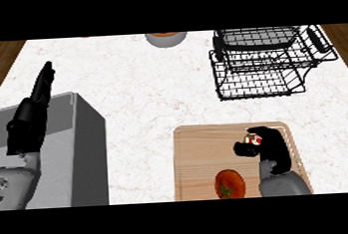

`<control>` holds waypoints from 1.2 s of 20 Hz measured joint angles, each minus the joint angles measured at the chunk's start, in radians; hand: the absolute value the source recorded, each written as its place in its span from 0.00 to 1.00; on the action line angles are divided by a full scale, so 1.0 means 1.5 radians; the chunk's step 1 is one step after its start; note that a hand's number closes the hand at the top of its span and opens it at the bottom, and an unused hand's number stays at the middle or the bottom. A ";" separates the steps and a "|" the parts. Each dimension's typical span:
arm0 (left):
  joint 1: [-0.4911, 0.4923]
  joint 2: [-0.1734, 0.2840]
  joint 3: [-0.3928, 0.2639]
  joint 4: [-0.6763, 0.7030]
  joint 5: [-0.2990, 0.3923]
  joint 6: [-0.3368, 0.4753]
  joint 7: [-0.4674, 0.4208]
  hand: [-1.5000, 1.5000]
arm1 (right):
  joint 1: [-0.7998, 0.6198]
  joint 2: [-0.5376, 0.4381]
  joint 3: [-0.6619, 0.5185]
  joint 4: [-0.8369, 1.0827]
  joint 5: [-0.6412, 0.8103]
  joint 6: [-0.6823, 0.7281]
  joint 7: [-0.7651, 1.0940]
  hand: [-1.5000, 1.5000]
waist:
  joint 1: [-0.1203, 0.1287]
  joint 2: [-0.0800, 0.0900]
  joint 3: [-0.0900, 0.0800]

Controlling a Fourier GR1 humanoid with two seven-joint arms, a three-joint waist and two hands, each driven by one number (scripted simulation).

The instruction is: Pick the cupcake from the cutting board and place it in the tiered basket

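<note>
At far left, my left hand rests open, fingers straight and pointing up the view, above a grey box on the white worktop. A bowl sits at the far edge. On the wooden cutting board, a tomato lies near the front; just right of it my right hand curls its fingers around the cupcake, which is mostly hidden and sits at the board's far right part. Beyond, well apart, stands the black wire tiered basket. Done well, I judge, the lift should go straight up, clear the basket's rim, then lower the cupcake upright.
</note>
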 measured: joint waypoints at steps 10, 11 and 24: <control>0.006 -0.004 0.008 -0.004 -0.010 -0.004 0.005 0.50 | -0.038 0.000 0.005 0.025 0.009 -0.011 -0.013 1.00 | -0.004 -0.001 0.002; 0.006 -0.003 0.010 -0.007 -0.007 -0.009 0.010 0.50 | -0.038 0.001 0.012 0.017 0.010 -0.016 -0.010 1.00 | -0.004 -0.001 0.002; -0.026 -0.018 -0.009 0.004 -0.016 -0.025 0.016 0.50 | -0.240 0.007 0.282 0.001 0.061 -0.014 -0.127 1.00 | 0.039 0.007 0.004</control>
